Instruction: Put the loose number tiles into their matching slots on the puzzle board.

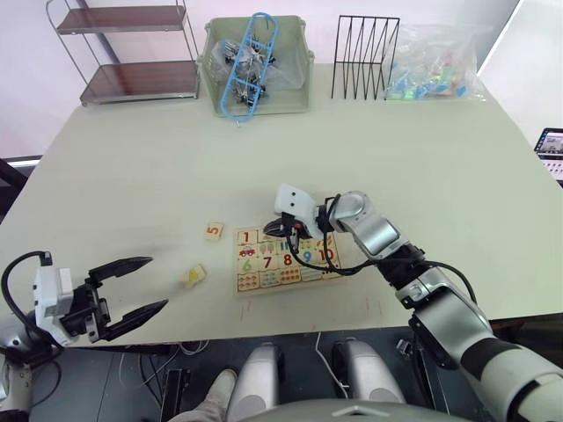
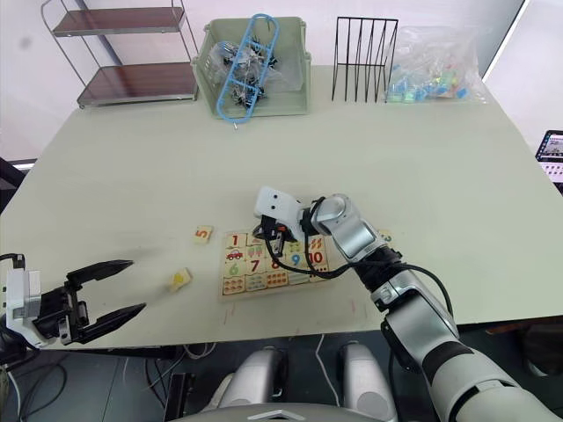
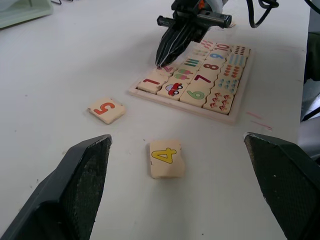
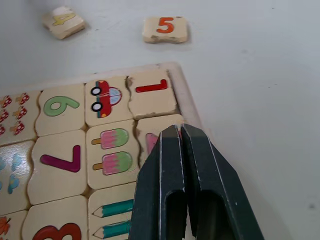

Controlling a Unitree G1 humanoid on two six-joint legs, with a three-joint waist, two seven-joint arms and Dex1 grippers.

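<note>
honestly, with the right gripper (image 4: 181, 131) pinched shut over the tile beside the 1 on the puzzle board (image 1: 286, 281), and the left gripper (image 1: 141, 284) wide near tiles 4 (image 3: 166, 158) and 5 (image 3: 106, 109), a skewed press could jam it.

The right arm is stretched out to the left over the middle of the table, with its wrist bent down. The right gripper (image 1: 283, 234) is pointed down, and its two black fingers (image 4: 182, 170) are pressed together. The left gripper (image 1: 132, 288) is held low at the near left, its fingers (image 3: 82, 175) spread wide apart.
</note>
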